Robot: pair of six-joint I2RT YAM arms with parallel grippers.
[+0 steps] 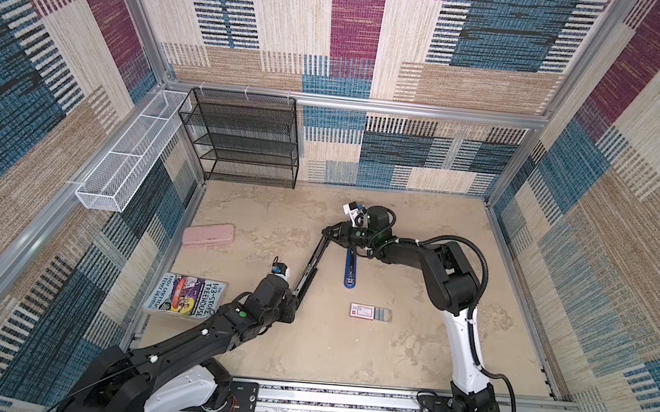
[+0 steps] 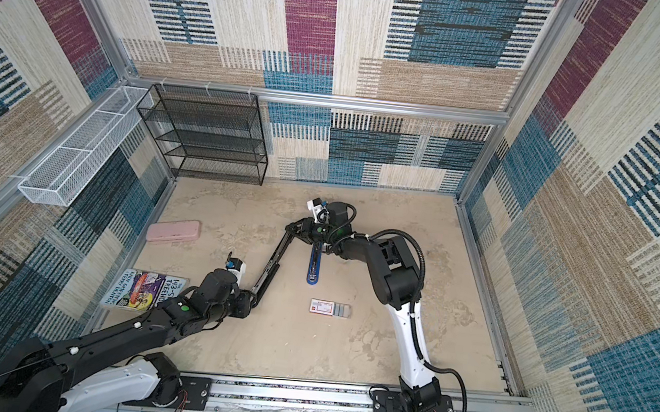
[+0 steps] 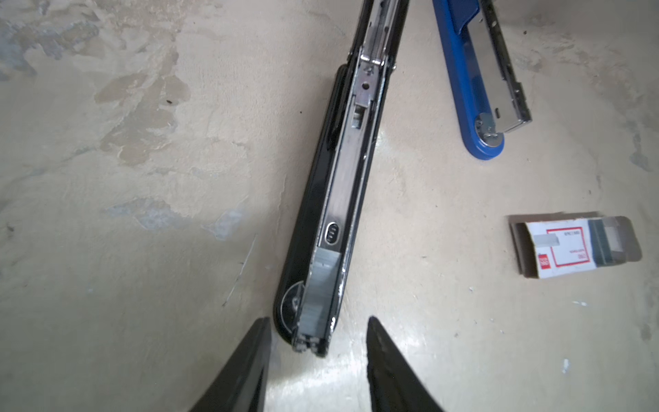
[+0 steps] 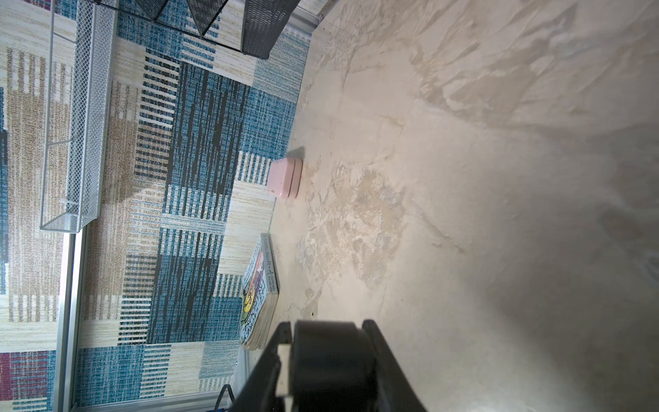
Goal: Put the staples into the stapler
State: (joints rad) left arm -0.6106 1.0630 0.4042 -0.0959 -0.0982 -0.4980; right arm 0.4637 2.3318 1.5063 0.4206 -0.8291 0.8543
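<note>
The staples [image 3: 321, 296] are a small grey ribbed block. They sit in the shiny metal groove of the stapler [image 3: 342, 171], at the end that pokes in between the tips of the left pincer [image 3: 318, 319]. The left pincer is open. Its two black fingers [image 3: 249, 367] stand apart, one on each side of that end, and a gap shows on both sides.

The stapler is swung wide open. Its long black body runs away from the left pincer to the right pincer [image 4: 327, 323]. The right pincer is closed tight on the round black far end. A separate blue stapler lies on the worktop [image 1: 388, 347] just beside the black one, on the right arm's side of it.

More grey strips lie in a grey tray [image 3: 611, 242]. The tray sticks out of a small white box [image 3: 560, 251] with a red label. The box lies flat, off to the side of the left pincer, past the tip of the blue stapler, and apart from both pincers.

On the other side of the left pincer are a book [image 1: 185, 295] and a pink case [image 1: 209, 235]. Far behind both pincers, a black wire rack [image 1: 243, 139] stands at the back wall. A white wire basket [image 1: 129, 152] hangs on the side wall.
</note>
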